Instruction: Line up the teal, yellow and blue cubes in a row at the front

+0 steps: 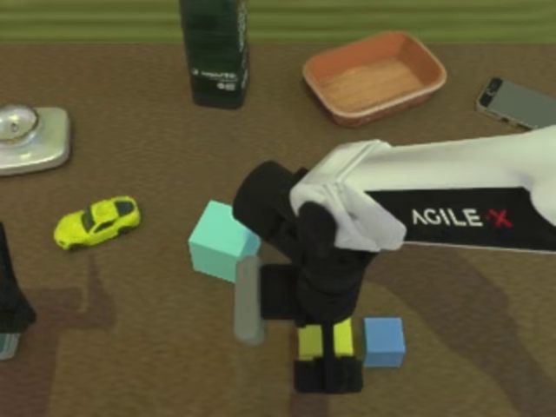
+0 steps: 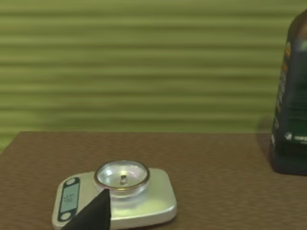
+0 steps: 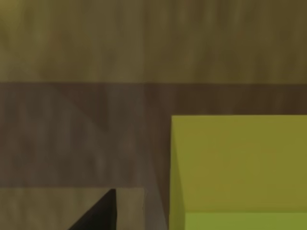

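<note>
One right gripper [image 1: 327,340] reaching down, seemingly straddling yellow cube [image 1: 327,337]

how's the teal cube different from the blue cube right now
The teal cube is clearly larger than the blue cube. The teal cube is pale teal; the blue cube is mid-blue. The teal cube sits farther back, left of the right arm's end effector; the blue cube sits at the front, just right of it. Both are plain matte cubes resting free on the table.
</note>
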Robot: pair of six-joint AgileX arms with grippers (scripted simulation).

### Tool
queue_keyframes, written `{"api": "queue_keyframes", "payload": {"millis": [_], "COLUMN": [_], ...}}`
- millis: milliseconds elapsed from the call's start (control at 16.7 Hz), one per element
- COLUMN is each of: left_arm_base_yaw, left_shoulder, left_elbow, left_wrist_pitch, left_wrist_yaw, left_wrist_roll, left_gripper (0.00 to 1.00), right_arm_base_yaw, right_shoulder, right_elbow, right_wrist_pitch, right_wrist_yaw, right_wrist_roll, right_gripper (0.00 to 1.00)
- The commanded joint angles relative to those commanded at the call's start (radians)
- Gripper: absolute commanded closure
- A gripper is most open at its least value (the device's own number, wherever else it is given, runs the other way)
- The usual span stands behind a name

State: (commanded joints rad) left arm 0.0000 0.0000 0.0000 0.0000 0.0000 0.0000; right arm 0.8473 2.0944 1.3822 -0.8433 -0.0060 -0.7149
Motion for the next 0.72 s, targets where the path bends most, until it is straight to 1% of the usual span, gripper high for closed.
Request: {"api": "queue_keyframes", "payload": {"millis": [180, 540, 720], "left_arm_base_yaw": [0.000, 0.000, 0.000], "left_shoulder": [0.000, 0.000, 0.000], "left_elbow": [0.000, 0.000, 0.000], "left_wrist_pitch": [0.000, 0.000, 0.000], "left_wrist_yaw": [0.000, 0.000, 0.000], "left_wrist_roll": [0.000, 0.000, 0.000], "left_gripper": [0.00, 0.00, 0.00], "right_arm_base_yaw": [0.000, 0.008, 0.007], "right_shoulder": [-0.011, -0.083, -0.095], "right_elbow": [0.023, 0.136, 0.151], "right_wrist_pitch": [-0.039, -0.226, -0.246], "right_wrist_yaw": [0.000, -0.001, -0.001], "right_wrist_roll": [0.001, -0.005, -0.004], "right_gripper": [0.00, 0.00, 0.00]}}
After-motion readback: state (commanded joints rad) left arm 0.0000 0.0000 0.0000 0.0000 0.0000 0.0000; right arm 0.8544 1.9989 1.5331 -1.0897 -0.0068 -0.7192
